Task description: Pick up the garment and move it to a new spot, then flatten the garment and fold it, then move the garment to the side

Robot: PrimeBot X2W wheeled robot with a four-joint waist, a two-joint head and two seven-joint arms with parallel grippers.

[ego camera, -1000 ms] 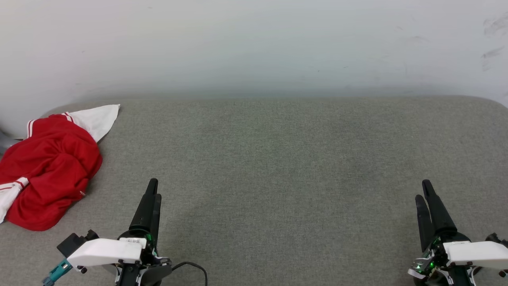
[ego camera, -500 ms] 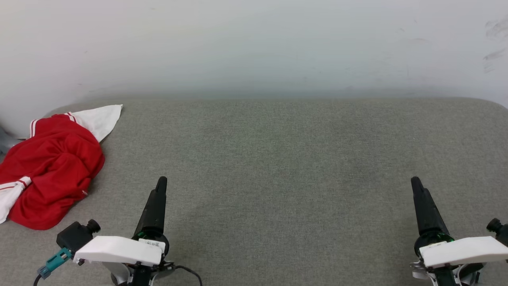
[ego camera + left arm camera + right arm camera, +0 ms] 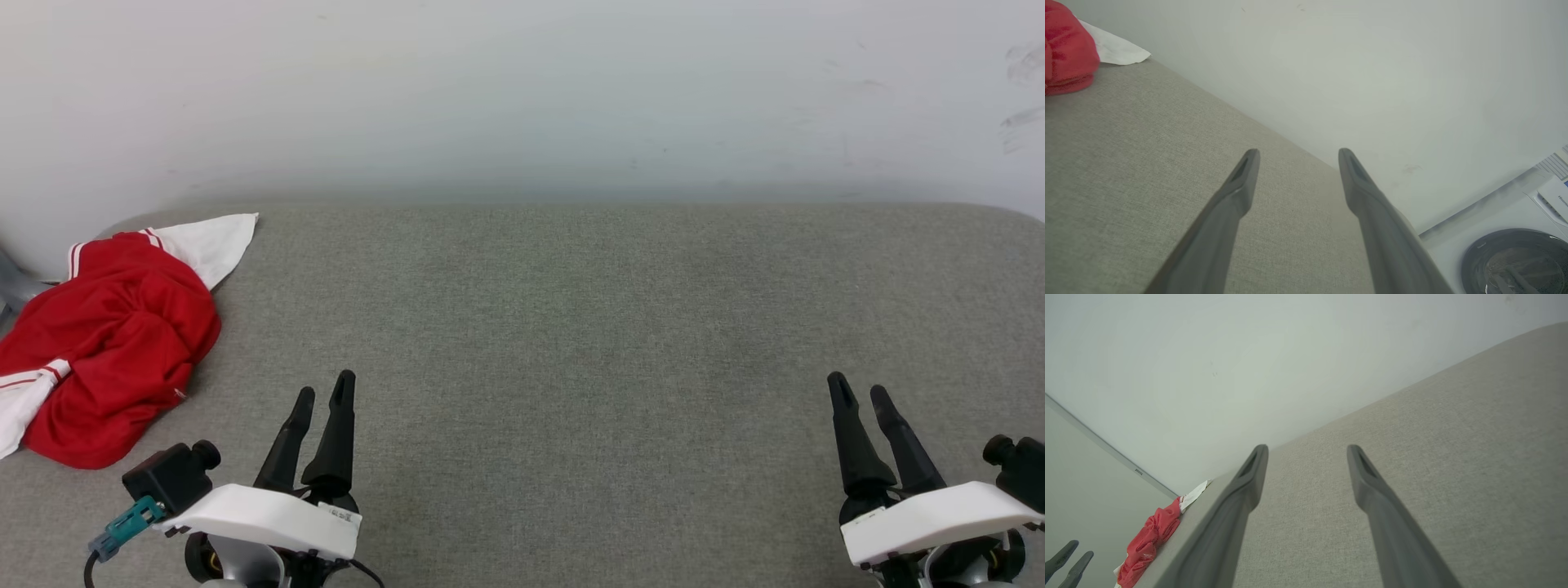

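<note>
The garment (image 3: 114, 343) lies crumpled at the far left of the grey padded surface (image 3: 571, 327), a red heap with white sleeves and striped trim. Its red edge also shows at the top left of the left wrist view (image 3: 1067, 49) and small at the lower left of the right wrist view (image 3: 1149, 539). My left gripper (image 3: 324, 388) hovers open near the front, to the right of the garment and apart from it. At the front right, my right gripper (image 3: 859, 392) is open too. Both hold nothing.
A pale wall (image 3: 522, 98) rises directly behind the grey surface. A white appliance with a round dark door (image 3: 1515, 261) shows at the lower right of the left wrist view. My left gripper's fingertips (image 3: 1063, 555) appear low left in the right wrist view.
Both wrists have rolled, so each gripper's two fingers now show side by side instead of overlapping. The head view has shifted slightly; the garment has not moved.
</note>
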